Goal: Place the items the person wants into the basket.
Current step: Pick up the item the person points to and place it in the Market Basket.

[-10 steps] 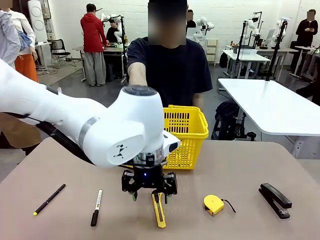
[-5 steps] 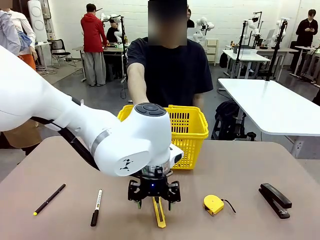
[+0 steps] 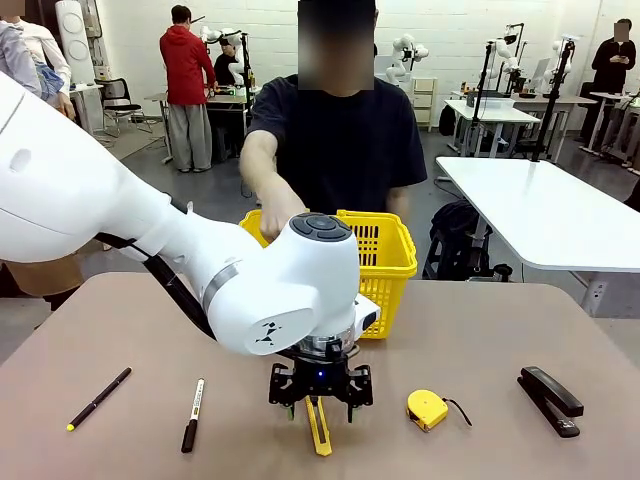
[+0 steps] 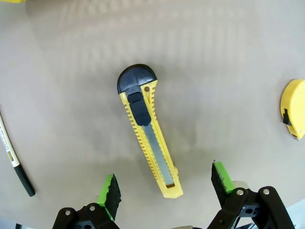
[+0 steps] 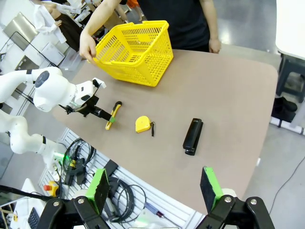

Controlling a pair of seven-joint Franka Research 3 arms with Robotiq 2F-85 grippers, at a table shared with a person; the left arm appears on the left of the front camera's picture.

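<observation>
The yellow-and-black utility knife lies flat on the table. My left gripper hangs open just above it, one green pad on each side of the knife's blade end, not touching it. The black marker with white barrel and the thin black pen with yellow tip lie to the knife's left. The yellow basket stands at the far side, with the person's hand on its rim. My right gripper is open high over the table's near edge.
A round yellow tape measure lies right of the knife. A black stapler lies further right. My left arm's big white elbow joint stands in front of the basket's left side.
My left gripper has moved right and down, so the knife's end now sits between its open fingers. The person's hand has come down onto the basket rim.
</observation>
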